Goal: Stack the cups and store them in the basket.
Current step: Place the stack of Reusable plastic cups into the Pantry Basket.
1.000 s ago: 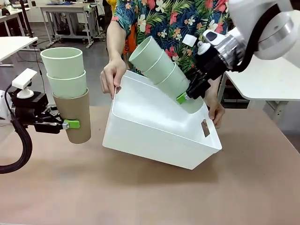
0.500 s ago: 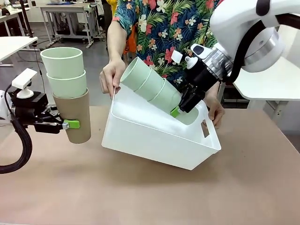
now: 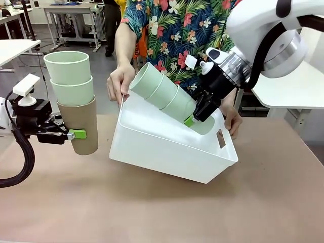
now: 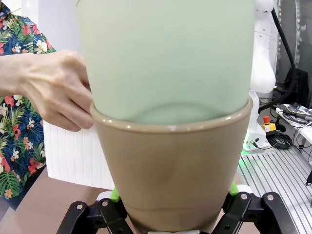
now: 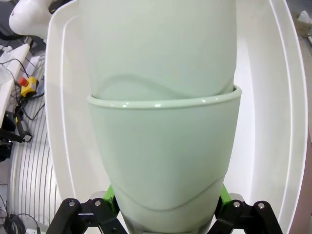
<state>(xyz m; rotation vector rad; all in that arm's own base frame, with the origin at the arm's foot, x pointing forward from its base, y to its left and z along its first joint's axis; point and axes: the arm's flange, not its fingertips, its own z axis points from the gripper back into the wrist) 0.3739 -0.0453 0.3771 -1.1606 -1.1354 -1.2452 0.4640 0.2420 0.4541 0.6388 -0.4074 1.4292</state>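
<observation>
two stacks in the air, one at the basket's mouth

nearest, over the left edge of the brown desk (image 3: 152, 212), the left gripper (image 3: 81, 134) is pinched on the lower part of a tall tapered tan brown cup (image 3: 83, 121). it holds the cup upright and clear of the desk top, with two pale mint green cups (image 3: 68, 76) nested in it. over the middle of the desk is the large white rectangular plastic basket (image 3: 167, 152), tipped toward the robot, its near bottom edge held clear of the desk. the right gripper (image 3: 195, 117) is clamped on the base end of a leaning stack of three mint green cups (image 3: 162, 91). that end lies just within the basket's far right corner, with the mouths pointing up and left. beyond, one hand of the person (image 3: 120, 81) holds the basket's far left corner and another hand (image 3: 234, 121) its far right.

the cups look light, stiff and smooth-walled. the taper probably lets a hold near the base creep, and the nested cups seem kept in by friction alone, so a tilted stack could shed its inner ones. best taken low on the outermost cup, squarely across it.
</observation>
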